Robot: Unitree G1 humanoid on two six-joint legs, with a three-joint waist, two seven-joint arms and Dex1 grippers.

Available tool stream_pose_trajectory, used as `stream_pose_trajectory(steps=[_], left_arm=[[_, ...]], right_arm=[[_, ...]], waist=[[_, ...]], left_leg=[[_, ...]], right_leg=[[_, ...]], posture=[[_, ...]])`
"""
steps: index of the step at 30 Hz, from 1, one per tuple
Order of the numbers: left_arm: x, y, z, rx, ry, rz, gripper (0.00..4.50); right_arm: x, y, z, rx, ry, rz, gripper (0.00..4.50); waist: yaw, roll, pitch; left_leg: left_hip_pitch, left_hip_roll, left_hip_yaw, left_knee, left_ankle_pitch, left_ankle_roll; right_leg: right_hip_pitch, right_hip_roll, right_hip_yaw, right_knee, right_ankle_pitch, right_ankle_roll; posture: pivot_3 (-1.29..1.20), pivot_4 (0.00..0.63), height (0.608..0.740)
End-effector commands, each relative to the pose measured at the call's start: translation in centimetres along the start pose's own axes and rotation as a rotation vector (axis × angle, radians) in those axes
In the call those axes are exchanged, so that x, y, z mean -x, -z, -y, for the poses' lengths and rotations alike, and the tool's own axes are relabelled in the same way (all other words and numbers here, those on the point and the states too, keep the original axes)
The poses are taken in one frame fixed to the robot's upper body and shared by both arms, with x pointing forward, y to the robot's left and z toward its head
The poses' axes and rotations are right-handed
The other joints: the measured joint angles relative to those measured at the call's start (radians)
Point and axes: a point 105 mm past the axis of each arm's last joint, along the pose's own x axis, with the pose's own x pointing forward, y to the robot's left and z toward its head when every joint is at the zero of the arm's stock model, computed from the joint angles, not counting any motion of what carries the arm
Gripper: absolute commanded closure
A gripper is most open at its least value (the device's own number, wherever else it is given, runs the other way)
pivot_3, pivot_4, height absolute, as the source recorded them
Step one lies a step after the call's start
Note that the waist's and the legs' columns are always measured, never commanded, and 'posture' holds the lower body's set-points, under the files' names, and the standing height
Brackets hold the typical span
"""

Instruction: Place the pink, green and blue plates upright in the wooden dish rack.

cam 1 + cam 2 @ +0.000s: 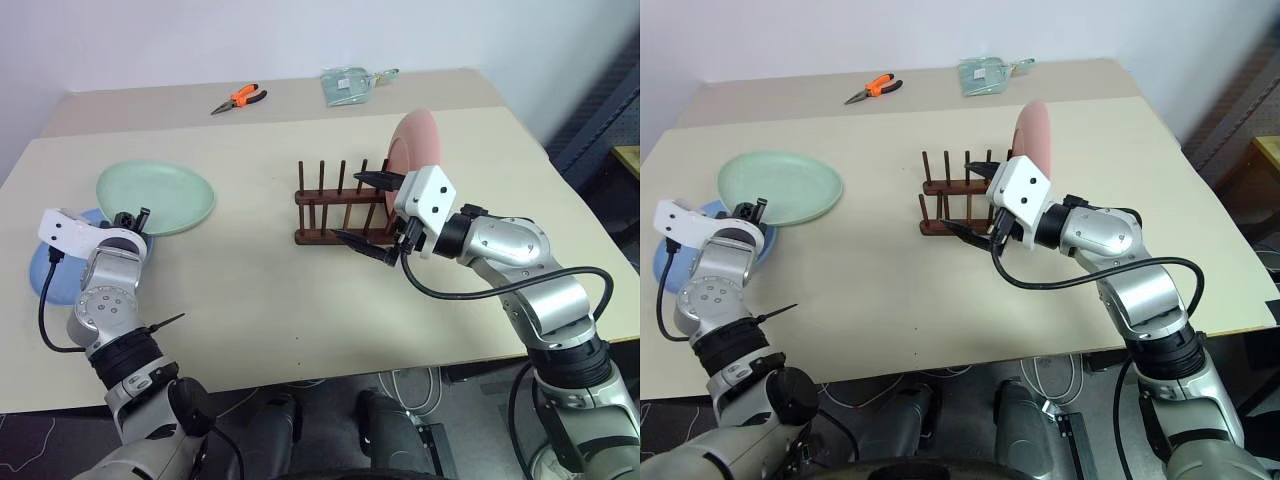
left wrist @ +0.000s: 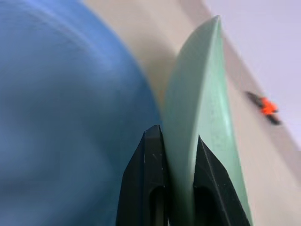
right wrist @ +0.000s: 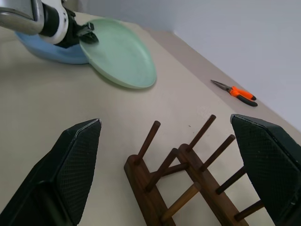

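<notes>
My left gripper is clenched on the near rim of the green plate, which is held tilted at the table's left side with its edge overlapping the blue plate beside it. My right gripper is spread wide and empty, one finger over the wooden dish rack at mid-table and one in front of it. The pink plate stands upright at the rack's right end, just behind my right gripper.
</notes>
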Motion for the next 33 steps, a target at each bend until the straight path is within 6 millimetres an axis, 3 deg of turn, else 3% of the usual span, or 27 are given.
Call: stream_pose_trajectory(steps=[1,4,6,9,14,20,22,23,25,26,27,29,31,33], left_arm=[[2.2,-1.1,7.1,-0.163,0.327,0.093,4.46],[5.3,1.2,12.8,-0.243,0.594,0.05,4.46],[7.2,2.5,15.0,-0.247,0.696,0.025,4.46],[9.4,3.7,16.8,-0.197,0.777,-0.012,4.46],[11.7,4.8,17.4,-0.138,0.835,-0.058,4.46],[12.3,5.3,16.7,-0.141,0.826,-0.079,4.5],[12.2,5.1,16.5,-0.134,0.822,-0.076,3.67],[11.9,4.8,16.5,-0.122,0.812,-0.068,3.31],[11.4,3.7,16.6,-0.078,0.794,-0.031,2.24],[10.4,1.4,16.2,-0.019,0.734,0.072,1.69],[9.4,-0.6,15.4,0.02,0.668,0.164,1.69],[7.5,-4.0,13.0,-0.076,0.513,0.335,1.69],[6.3,-5.7,11.1,-0.277,0.405,0.428,1.69],[6.1,-5.8,10.5,-0.466,0.41,0.465,1.69]], right_arm=[[0.1,-1.6,0.4,0.097,0.03,0.031,0.0],[-1.1,-1.9,-0.1,0.213,0.018,0.034,0.0],[-2.1,-2.2,-0.6,0.275,0.008,0.049,0.0],[-4.2,-2.3,-0.9,0.393,0.018,0.049,0.0],[-6.9,-1.2,-0.2,0.546,0.072,0.014,0.0],[-7.4,-0.6,-0.7,0.568,0.072,0.018,2.91],[-7.4,-0.8,-0.9,0.575,0.07,0.029,4.0],[-7.4,-0.9,-1.1,0.595,0.07,0.034,4.38],[-7.4,-1.1,-1.3,0.622,0.075,0.043,4.5],[-7.3,-1.1,-1.2,0.624,0.083,0.047,4.5],[-7.1,-1.1,-1.1,0.621,0.094,0.048,4.5],[-6.2,-1.3,-0.6,0.578,0.135,0.066,4.5],[-5.0,-2.1,-0.2,0.479,0.174,0.123,4.5],[-3.9,-3.4,0.3,0.316,0.217,0.21,4.5]], waist=[[0.002,0.0,0.0],[0.005,0.0,0.0],[0.002,0.0,0.0],[-0.01,0.0,0.0],[-0.025,0.0,0.0],[-0.02,0.0,0.0],[-0.019,0.0,0.0],[-0.02,0.0,0.0],[-0.02,0.0,0.0],[-0.019,0.0,0.0],[-0.019,0.0,0.0],[-0.02,0.0,0.0],[-0.022,0.0,0.0],[-0.022,0.0,0.0]], left_leg=[[0.0,0.0,0.0,0.0,0.0,0.0],[-0.001,0.0,0.001,0.001,0.0,0.0],[-0.002,0.0,0.001,0.002,0.0,0.0],[-0.001,0.0,0.001,0.001,0.0,0.0],[0.0,0.001,0.001,0.0,0.003,-0.005],[0.0,0.001,0.001,-0.001,0.003,-0.006],[0.0,0.001,0.001,-0.001,0.003,-0.006],[0.0,0.001,0.001,-0.001,0.003,-0.006],[0.0,0.001,0.001,-0.001,0.003,-0.006],[0.0,0.001,0.001,-0.001,0.003,-0.006],[0.0,0.001,0.001,-0.001,0.003,-0.006],[0.0,0.001,0.001,-0.001,0.003,-0.006],[0.003,0.001,0.002,-0.004,0.004,-0.007],[0.008,0.002,0.004,-0.011,0.004,-0.008]], right_leg=[[0.0,0.0,0.0,0.0,0.0,0.0],[0.0,0.0,0.0,0.0,0.0,0.0],[0.0,0.0,0.0,-0.001,0.0,0.0],[0.0,0.001,0.001,0.0,0.0,-0.001],[-0.001,0.004,0.002,0.0,0.002,-0.003],[-0.001,0.004,0.002,0.0,0.002,-0.004],[-0.001,0.004,0.002,0.0,0.002,-0.004],[-0.001,0.004,0.002,0.0,0.002,-0.004],[-0.001,0.004,0.002,0.0,0.002,-0.004],[-0.001,0.004,0.002,0.0,0.002,-0.004],[-0.001,0.004,0.002,0.0,0.002,-0.004],[-0.001,0.005,0.002,0.0,0.003,-0.004],[-0.001,0.006,0.003,-0.001,0.003,-0.005],[-0.001,0.006,0.006,-0.001,0.003,-0.005]], posture=[[0.0,0.15,0.739],[0.0,0.15,0.739],[0.0,0.15,0.739],[0.0,0.15,0.739],[0.0,0.15,0.739],[0.0,0.15,0.739],[0.0,0.15,0.739],[0.0,0.15,0.739],[0.0,0.15,0.739],[0.0,0.15,0.739],[0.0,0.15,0.739],[0.0,0.15,0.739],[0.0,0.15,0.739],[0.0,0.15,0.739]])
